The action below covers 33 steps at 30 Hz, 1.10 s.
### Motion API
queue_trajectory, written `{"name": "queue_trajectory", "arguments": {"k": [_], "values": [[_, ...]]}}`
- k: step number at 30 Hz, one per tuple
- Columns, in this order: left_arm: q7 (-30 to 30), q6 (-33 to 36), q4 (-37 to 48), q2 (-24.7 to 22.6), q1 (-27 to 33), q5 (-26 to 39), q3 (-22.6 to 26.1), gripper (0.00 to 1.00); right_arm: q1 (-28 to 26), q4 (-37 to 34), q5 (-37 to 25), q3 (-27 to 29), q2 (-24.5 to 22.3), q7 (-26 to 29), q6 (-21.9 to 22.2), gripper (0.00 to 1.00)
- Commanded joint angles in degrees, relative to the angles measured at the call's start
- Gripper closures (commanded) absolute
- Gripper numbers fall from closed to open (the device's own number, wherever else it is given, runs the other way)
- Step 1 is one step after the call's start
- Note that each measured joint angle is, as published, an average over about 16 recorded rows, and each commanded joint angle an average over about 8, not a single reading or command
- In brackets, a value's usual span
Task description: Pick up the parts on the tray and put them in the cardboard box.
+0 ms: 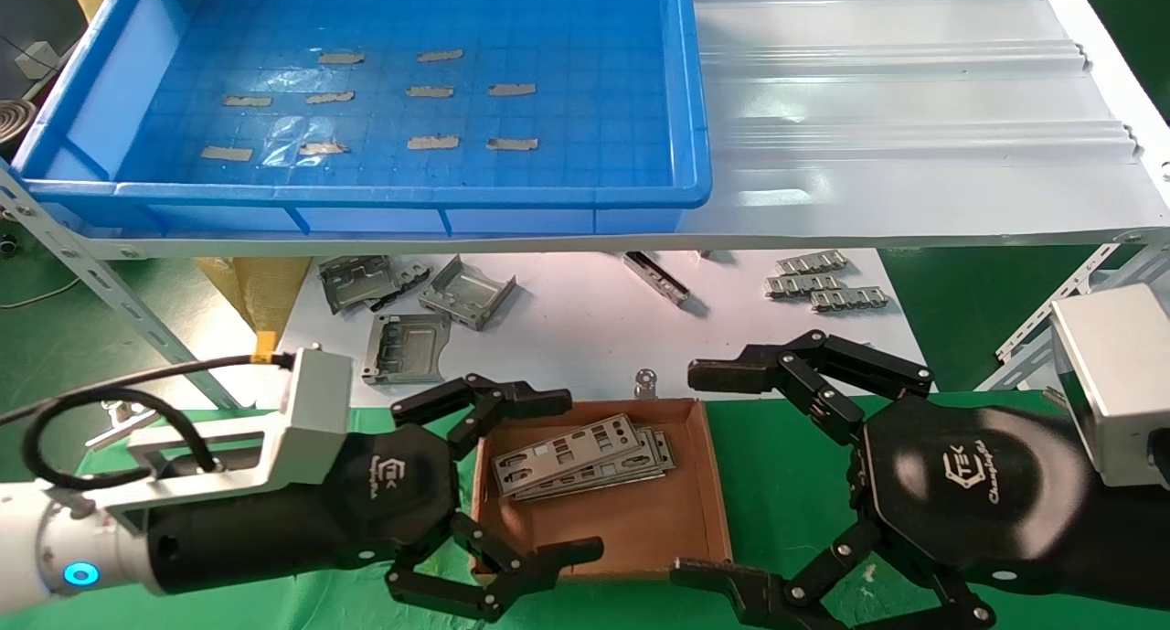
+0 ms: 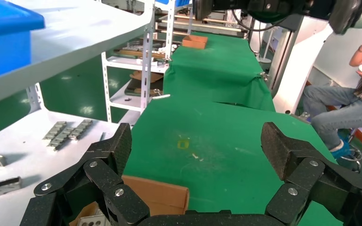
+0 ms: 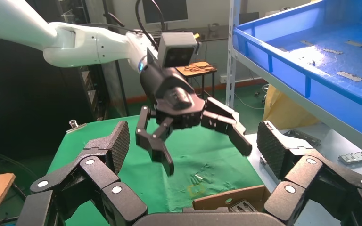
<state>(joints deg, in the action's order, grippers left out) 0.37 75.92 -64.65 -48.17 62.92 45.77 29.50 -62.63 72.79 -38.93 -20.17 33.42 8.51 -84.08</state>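
The blue tray point(image 1: 704, 100) sits on the upper shelf and holds only tape strips; no parts lie in it. Several flat silver plates point(image 1: 580, 456) are stacked in the brown cardboard box point(image 1: 713, 484) on the green cloth. My left gripper point(image 1: 576, 470) is open and empty, hovering at the box's left side. My right gripper point(image 1: 699, 470) is open and empty at the box's right side. The box corner shows in the left wrist view point(image 2: 158, 195) and the right wrist view point(image 3: 231, 197). The right wrist view also shows the left gripper point(image 3: 205, 143) open above the cloth.
Bent grey brackets point(image 1: 407, 305) and comb-like strips point(image 1: 827, 282) lie on the white surface under the shelf point(image 1: 914, 109). A slanted metal shelf strut point(image 1: 119, 292) stands at the left. A seated person point(image 2: 353, 103) shows far off in the left wrist view.
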Motion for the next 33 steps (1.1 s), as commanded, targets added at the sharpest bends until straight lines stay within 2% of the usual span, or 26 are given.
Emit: {"name": "queue_trajectory", "arguments": {"k": [1, 33], "values": [[-0.60, 0.53, -0.48, 0.71, -0.07, -0.21, -0.73, 0.00, 0.00, 0.00, 0.00, 0.00, 0.00, 0.00, 0.00, 0.00], [-10.16, 8.93, -8.16, 12.01, -1.24, -3.57, -12.31, 0.00, -0.01, 0.00, 0.02, -0.03, -0.01, -0.01, 0.01, 0.00]]}}
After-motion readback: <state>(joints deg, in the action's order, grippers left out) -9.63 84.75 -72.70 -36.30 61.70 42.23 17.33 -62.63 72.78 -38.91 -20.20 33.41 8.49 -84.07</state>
